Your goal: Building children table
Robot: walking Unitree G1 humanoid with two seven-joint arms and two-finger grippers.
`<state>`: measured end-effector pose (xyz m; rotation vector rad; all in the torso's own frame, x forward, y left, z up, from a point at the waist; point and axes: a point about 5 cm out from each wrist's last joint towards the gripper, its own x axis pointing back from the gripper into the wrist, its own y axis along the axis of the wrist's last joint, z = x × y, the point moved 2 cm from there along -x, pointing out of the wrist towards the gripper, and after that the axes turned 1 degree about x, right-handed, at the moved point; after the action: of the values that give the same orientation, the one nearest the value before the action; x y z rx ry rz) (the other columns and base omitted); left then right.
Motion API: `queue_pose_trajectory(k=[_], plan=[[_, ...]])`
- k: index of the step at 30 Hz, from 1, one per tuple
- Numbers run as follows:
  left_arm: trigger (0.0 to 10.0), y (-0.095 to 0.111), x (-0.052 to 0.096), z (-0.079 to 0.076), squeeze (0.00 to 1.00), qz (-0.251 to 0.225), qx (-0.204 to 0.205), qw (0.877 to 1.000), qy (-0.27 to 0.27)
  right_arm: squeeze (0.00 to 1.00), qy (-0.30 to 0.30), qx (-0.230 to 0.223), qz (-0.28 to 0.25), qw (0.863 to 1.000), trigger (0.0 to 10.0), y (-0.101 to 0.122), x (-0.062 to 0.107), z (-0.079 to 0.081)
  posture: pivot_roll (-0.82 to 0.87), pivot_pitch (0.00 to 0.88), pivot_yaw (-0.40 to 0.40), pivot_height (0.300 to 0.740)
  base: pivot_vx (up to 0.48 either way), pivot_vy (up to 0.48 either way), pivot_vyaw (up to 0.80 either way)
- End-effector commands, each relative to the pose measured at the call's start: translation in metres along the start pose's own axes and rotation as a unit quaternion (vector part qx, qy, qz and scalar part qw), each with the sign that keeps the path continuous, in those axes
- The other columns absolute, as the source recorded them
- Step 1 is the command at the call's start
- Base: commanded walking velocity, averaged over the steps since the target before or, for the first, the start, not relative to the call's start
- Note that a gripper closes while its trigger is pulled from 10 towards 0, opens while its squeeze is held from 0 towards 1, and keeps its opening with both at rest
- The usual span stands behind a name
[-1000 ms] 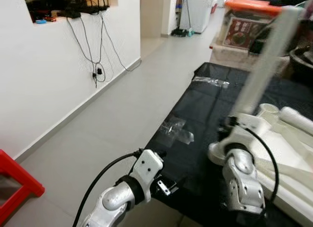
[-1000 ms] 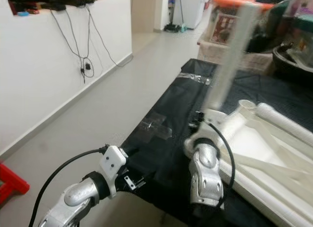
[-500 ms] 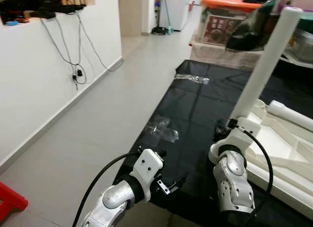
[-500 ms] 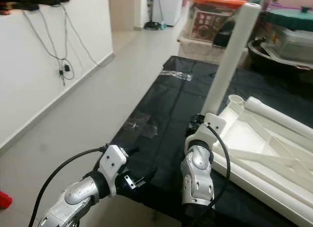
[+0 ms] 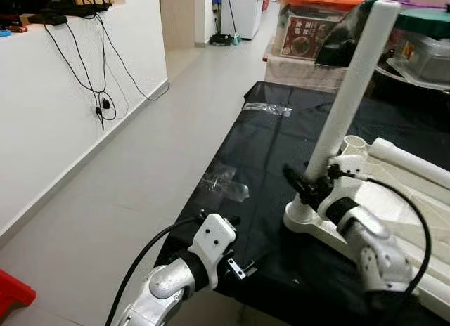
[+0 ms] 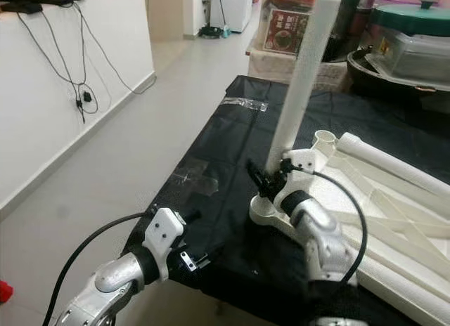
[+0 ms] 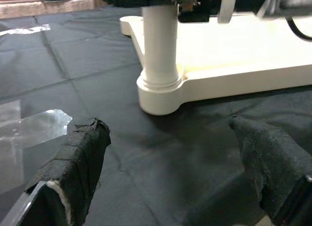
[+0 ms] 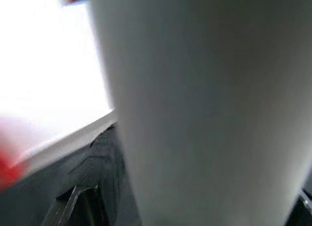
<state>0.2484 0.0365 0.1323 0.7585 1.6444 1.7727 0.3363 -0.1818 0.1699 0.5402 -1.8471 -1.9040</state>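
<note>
While the long white plastic table leg [image 5: 349, 94] stands upright in a corner socket of the upturned white plastic children's tabletop [image 5: 394, 213], the right gripper [image 5: 304, 184] is open around the leg low down, just above the socket collar, its black fingers apart on either side of the tube. In the right wrist view the pale tube [image 8: 204, 109] sits pressed close against the lens, blurred, with a dark finger [image 8: 105, 153] beside it. The tabletop lies underside up on a black plastic sheet [image 5: 260, 150] spread over a table, its ribs showing, and a second white tube [image 5: 408, 163] rests across its far part. The left gripper [image 5: 242, 266] hovers low at the near edge of the black sheet, well short of the tabletop; in the left wrist view its two cloth-wrapped black fingers [image 7: 83, 158] are spread wide apart with nothing between them, pointing toward the base of the leg [image 7: 160, 46]. Strips of clear tape [image 5: 225, 183] are stuck to the sheet. Black cables [image 5: 98, 66] hang down the white wall [image 5: 42, 122] on the robot's left, and an orange-lidded clear storage box [image 5: 309, 24] stands beyond the sheet.
</note>
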Motion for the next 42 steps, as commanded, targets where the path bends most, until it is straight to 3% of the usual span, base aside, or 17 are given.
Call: queue_pose_trajectory(k=[1, 10, 11, 17, 19, 23, 24, 25, 26, 27, 29, 31, 33, 38, 39, 41, 42], plan=[[10.0, -0.002, -0.001, -0.001, 0.00, 0.001, -0.002, 1.000, -0.001, 0.00, 0.132, 0.005, 0.012, 0.991, 10.0, -0.002, -0.015, 0.032, 0.17, 0.000, -0.073, 0.740, 0.000, 0.000, 0.00], [10.0, -0.002, -0.001, -0.001, 0.00, 0.002, -0.003, 1.000, 0.000, 0.00, 0.283, 0.028, 0.073, 0.956, 10.0, -0.009, -0.023, 0.052, 0.19, 0.000, -0.081, 0.740, 0.000, 0.000, 0.00], [10.0, -0.003, 0.000, -0.001, 0.00, 0.002, -0.003, 1.000, 0.000, 0.00, 0.286, 0.035, 0.079, 0.954, 0.0, -0.012, -0.026, 0.054, 0.19, 0.000, -0.084, 0.740, 0.000, 0.000, 0.00], [10.0, -0.004, 0.001, -0.001, 0.00, 0.003, -0.001, 1.000, 0.002, 0.00, 0.118, 0.049, 0.031, 0.991, 0.0, -0.013, -0.042, 0.033, 0.19, 0.000, -0.077, 0.740, 0.000, 0.000, 0.00], [10.0, -0.004, 0.001, -0.001, 0.00, 0.003, -0.001, 1.000, 0.003, 0.00, 0.090, 0.045, 0.021, 0.995, 0.0, -0.012, -0.043, 0.029, 0.19, 0.000, -0.077, 0.740, 0.000, 0.000, 0.00], [10.0, -0.004, 0.002, -0.001, 0.00, 0.003, 0.000, 1.000, 0.004, 0.00, -0.091, 0.011, -0.004, 0.996, 0.0, -0.008, -0.037, -0.002, 0.18, 0.000, -0.072, 0.740, 0.000, 0.000, 0.00], [10.0, -0.004, 0.002, -0.001, 0.00, 0.003, 0.000, 1.000, 0.004, 0.00, -0.186, 0.000, -0.005, 0.982, 0.0, -0.009, -0.031, -0.016, 0.17, 0.000, -0.070, 0.740, 0.000, 0.000, 0.00], [10.0, -0.004, 0.002, -0.001, 0.00, 0.003, 0.000, 1.000, 0.004, 0.00, -0.186, 0.000, -0.005, 0.982, 0.0, -0.009, -0.031, -0.016, 0.17, 0.000, -0.070, 0.740, 0.000, 0.000, 0.00], [10.0, -0.005, 0.002, -0.001, 0.00, 0.003, 0.000, 1.000, 0.004, 0.00, -0.385, -0.016, 0.006, 0.923, 0.0, -0.016, -0.005, -0.039, 0.17, 0.000, -0.070, 0.740, 0.000, 0.000, 0.00], [10.0, -0.005, 0.002, -0.001, 0.00, 0.003, 0.000, 1.000, 0.004, 0.00, -0.385, -0.016, 0.006, 0.923, 0.0, -0.016, -0.005, -0.039, 0.17, 0.000, -0.070, 0.740, 0.000, 0.000, 0.00], [10.0, -0.005, 0.002, -0.001, 0.00, 0.003, 0.000, 1.000, 0.004, 0.00, -0.490, -0.033, -0.003, 0.871, 0.0, -0.021, 0.018, -0.041, 0.17, 0.000, -0.070, 0.740, 0.000, 0.000, 0.00], [10.0, -0.005, 0.002, -0.001, 0.00, 0.003, 0.000, 1.000, 0.004, 0.00, -0.490, -0.033, -0.003, 0.871, 0.0, -0.021, 0.018, -0.041, 0.17, 0.000, -0.070, 0.740, 0.000, 0.000, 0.00], [10.0, -0.004, 0.001, -0.001, 0.00, 0.003, 0.000, 1.000, 0.003, 0.00, -0.521, -0.074, -0.020, 0.850, 0.0, -0.029, 0.019, -0.021, 0.16, 0.000, -0.065, 0.740, 0.000, 0.000, 0.00], [10.0, -0.004, 0.001, 0.000, 0.00, 0.002, 0.000, 1.000, 0.002, 0.00, -0.520, -0.108, -0.031, 0.846, 0.0, -0.036, 0.007, 0.001, 0.17, 0.000, -0.070, 0.740, 0.000, 0.000, 0.00], [10.0, -0.004, 0.001, 0.000, 0.00, 0.002, 0.000, 1.000, 0.002, 0.00, -0.501, -0.119, -0.038, 0.857, 8.0, -0.035, -0.004, 0.010, 0.17, 0.000, -0.069, 0.740, 0.000, 0.000, 0.00], [10.0, -0.004, 0.001, 0.000, 0.00, 0.002, 0.000, 1.000, 0.002, 0.00, -0.501, -0.119, -0.038, 0.857, 8.0, -0.035, -0.004, 0.010, 0.17, 0.000, -0.069, 0.740, 0.000, 0.000, 0.00], [10.0, -0.004, 0.001, 0.000, 0.00, 0.002, 0.000, 1.000, 0.002, 0.27, -0.469, -0.114, -0.052, 0.874, 10.0, -0.031, -0.013, 0.017, 0.17, 0.000, -0.068, 0.740, 0.000, 0.000, 0.00]])
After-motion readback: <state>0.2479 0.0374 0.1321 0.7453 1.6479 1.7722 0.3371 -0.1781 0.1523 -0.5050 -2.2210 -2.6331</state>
